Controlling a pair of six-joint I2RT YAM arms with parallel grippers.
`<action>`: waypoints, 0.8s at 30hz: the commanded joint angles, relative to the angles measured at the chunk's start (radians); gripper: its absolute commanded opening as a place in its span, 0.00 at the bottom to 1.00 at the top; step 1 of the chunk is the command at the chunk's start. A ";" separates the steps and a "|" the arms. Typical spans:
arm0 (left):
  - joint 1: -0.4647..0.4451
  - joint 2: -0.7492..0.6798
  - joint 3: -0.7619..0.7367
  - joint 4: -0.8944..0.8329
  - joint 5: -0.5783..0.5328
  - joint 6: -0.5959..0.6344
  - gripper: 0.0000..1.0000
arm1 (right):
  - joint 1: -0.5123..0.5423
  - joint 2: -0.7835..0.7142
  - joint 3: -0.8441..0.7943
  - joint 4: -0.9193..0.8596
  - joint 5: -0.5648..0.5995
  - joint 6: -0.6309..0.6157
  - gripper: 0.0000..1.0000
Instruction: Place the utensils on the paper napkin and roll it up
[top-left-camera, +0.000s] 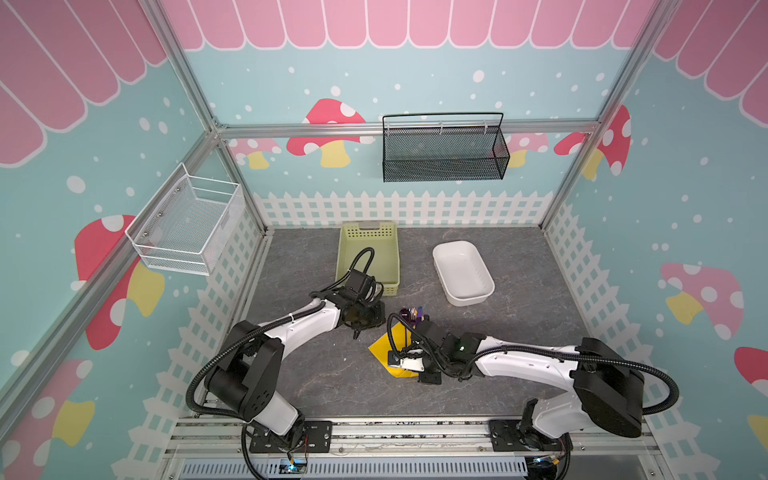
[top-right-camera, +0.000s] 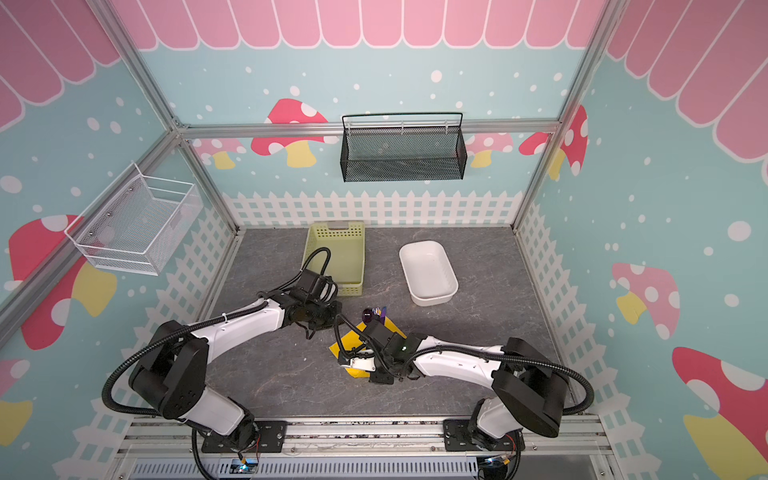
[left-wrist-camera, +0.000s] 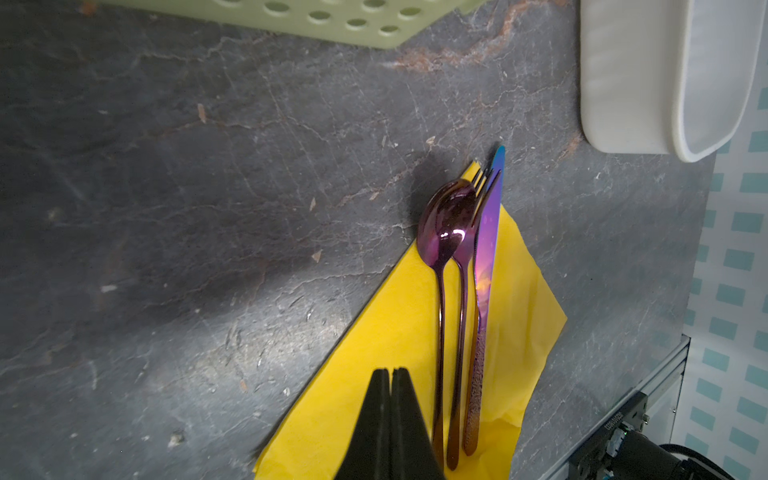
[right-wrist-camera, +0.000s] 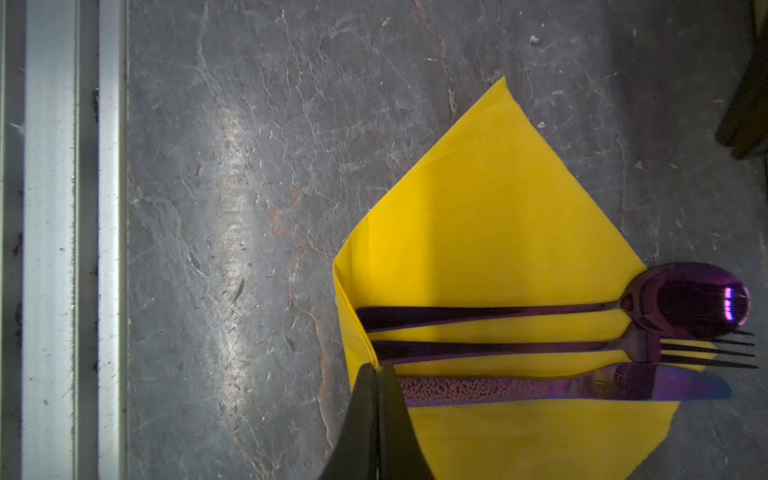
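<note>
The grey slate-look table (top-left-camera: 332, 386) takes up the floor of the booth. I can make out no brand or wording anywhere. A small label on the camera housing in the left wrist view is too fine to read.

Both arms come up from the front rail, bend at the elbow and meet near the middle of the table. The left arm (top-left-camera: 299, 322) has its wrist just in front of the near corner of the pale green basket (top-left-camera: 368, 232). The right arm (top-left-camera: 523, 361) lies low and long, with its wrist over the napkin. The white tub (top-left-camera: 469, 297) stands off to the right of the basket, apart from both arms.

The yellow paper napkin (left-wrist-camera: 395, 332) lies on the table like a diamond, its near corner folded up over the handle ends. The utensils lie on it side by side, almost touching: the spoon (left-wrist-camera: 446, 220), the fork (left-wrist-camera: 463, 291) and the purple-blue knife (left-wrist-camera: 486, 249). Their heads run past one corner onto bare table.

The left gripper (left-wrist-camera: 391, 374) has its jaws pressed together, its tips over the napkin just beside the spoon's handle. The right gripper (right-wrist-camera: 378, 368) is likewise pressed together. Its tips sit at the napkin's turned-up edge by the handle ends and hide the end of the knife's handle. I cannot tell whether either one pinches paper.
</note>
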 joint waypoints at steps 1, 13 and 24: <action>0.006 -0.026 -0.003 -0.018 0.000 0.000 0.00 | -0.019 0.002 0.021 0.005 -0.013 -0.027 0.00; 0.006 -0.026 -0.006 -0.021 0.006 0.000 0.00 | -0.061 0.023 0.033 0.027 -0.035 -0.029 0.00; -0.008 -0.049 -0.039 -0.020 0.022 -0.015 0.00 | -0.088 0.066 0.051 0.036 -0.035 -0.044 0.00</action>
